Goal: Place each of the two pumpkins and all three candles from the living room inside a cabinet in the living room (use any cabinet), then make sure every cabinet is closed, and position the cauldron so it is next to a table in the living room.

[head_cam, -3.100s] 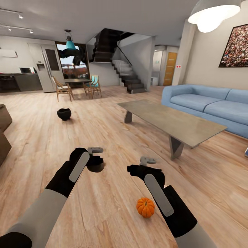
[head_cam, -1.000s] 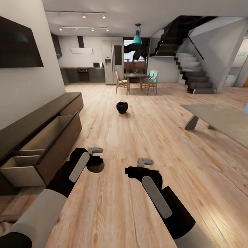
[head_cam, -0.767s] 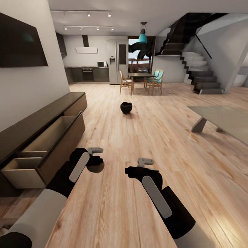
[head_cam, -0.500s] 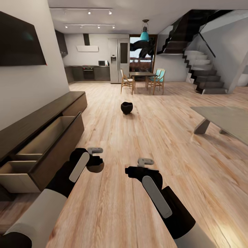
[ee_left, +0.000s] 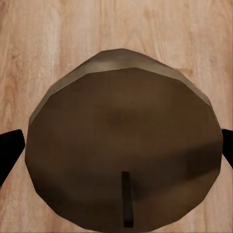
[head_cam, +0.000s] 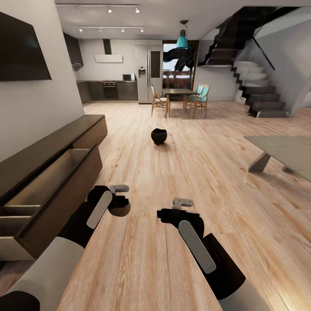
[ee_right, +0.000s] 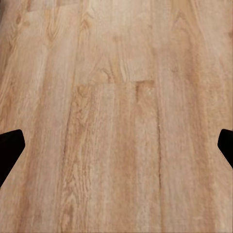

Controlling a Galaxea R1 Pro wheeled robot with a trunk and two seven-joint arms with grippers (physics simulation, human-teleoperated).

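At frame left: cabinet (head_cam: 47, 172), long, dark brown, one drawer pulled open, pale inside. At the right edge: table (head_cam: 283, 149), grey, low. Upper centre, on the wooden floor (head_cam: 185, 172): cauldron (head_cam: 158, 136), black, well apart from the table. Lower left: left hand (head_cam: 117, 201), closed around a round brown candle (ee_left: 121, 150) with a dark wick. Lower centre: right hand (head_cam: 175, 208), spread wide, nothing held.
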